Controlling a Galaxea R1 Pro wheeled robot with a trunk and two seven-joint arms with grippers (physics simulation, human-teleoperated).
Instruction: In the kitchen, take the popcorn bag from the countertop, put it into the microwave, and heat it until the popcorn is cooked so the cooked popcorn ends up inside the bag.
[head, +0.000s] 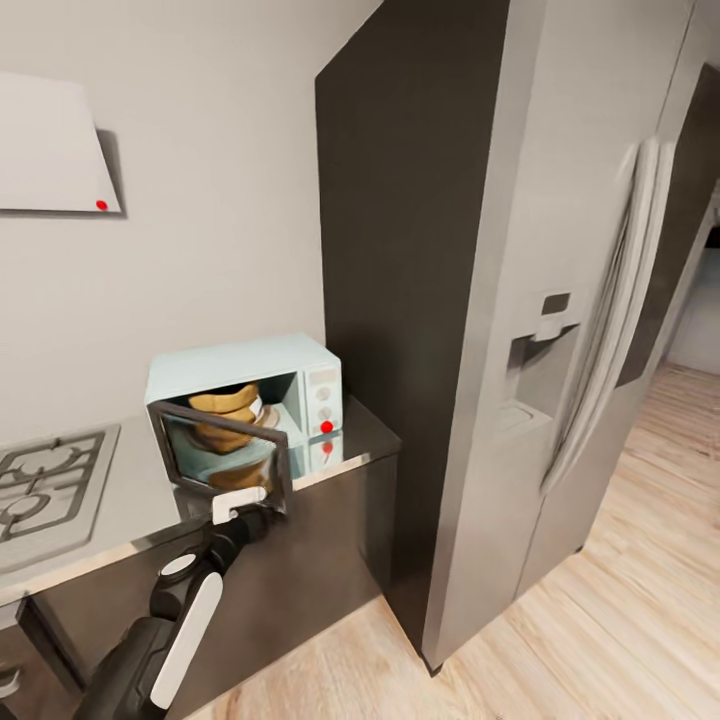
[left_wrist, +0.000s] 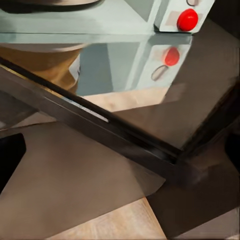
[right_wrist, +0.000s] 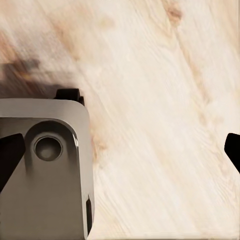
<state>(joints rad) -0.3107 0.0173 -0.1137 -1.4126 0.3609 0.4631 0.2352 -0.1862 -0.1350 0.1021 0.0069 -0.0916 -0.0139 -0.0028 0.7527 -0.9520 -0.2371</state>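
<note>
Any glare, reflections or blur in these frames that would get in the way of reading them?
Head view: glossy countertop mirrors the microwave; mild softness, no harsh glare. Left wrist view: the red dot shows doubled as a reflection, and the door edge is smeared. Right wrist view: wood floor is soft, with a dark shadow patch.

A small boxy pale mint-blue microwave (head: 300, 370) is set on the long glossy grey steel-look counter (head: 130, 500), at its right end against the wall. Its dark glass door (head: 225, 450) is swung partly open toward the near side. Two round knobs and a red dot (head: 326, 427) are seen on its right-hand panel. A small tan-brown wrinkled cloth-like popcorn bag (head: 228, 412) is stood upright inside the cavity, partly seen through the door's glass.
</note>
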